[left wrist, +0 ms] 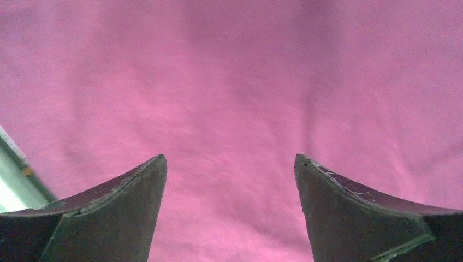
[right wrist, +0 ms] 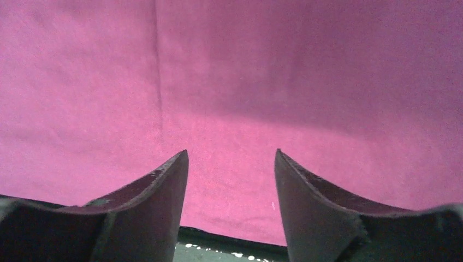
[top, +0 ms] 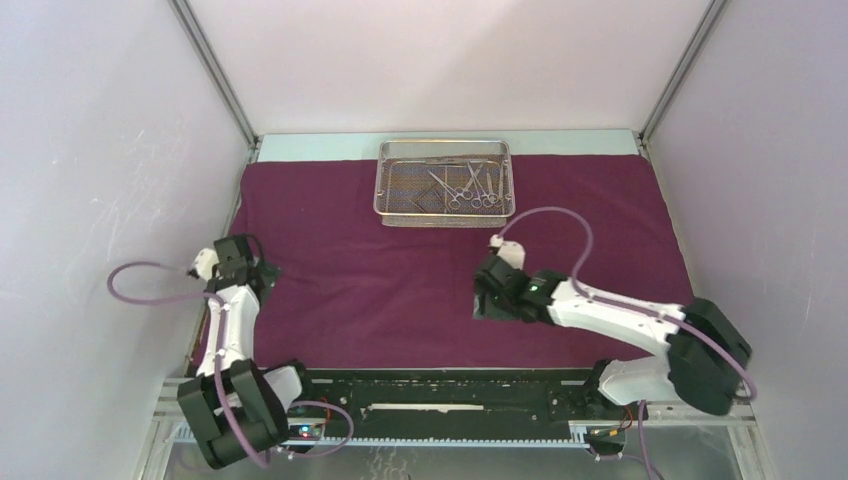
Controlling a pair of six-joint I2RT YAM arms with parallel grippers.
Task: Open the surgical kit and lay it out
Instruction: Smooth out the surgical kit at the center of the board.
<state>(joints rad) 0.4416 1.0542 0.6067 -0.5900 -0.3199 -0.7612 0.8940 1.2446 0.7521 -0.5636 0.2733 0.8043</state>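
The maroon-purple cloth wrap (top: 400, 270) lies spread flat over the table. The silver wire-mesh tray (top: 392, 190) stands on it at the back centre and holds several steel ring-handled instruments (top: 468, 187). My left gripper (top: 262, 270) is open and empty over the cloth's left part; the left wrist view shows only cloth (left wrist: 235, 98) between its fingers (left wrist: 131, 207). My right gripper (top: 488, 300) is open and empty over the cloth right of centre, near its front; the right wrist view shows cloth (right wrist: 229, 82) and its near edge.
White walls close the cell on the left, back and right, with metal posts at the back corners. A pale strip of table (top: 320, 147) shows behind the cloth. The black base rail (top: 450, 395) runs along the near edge.
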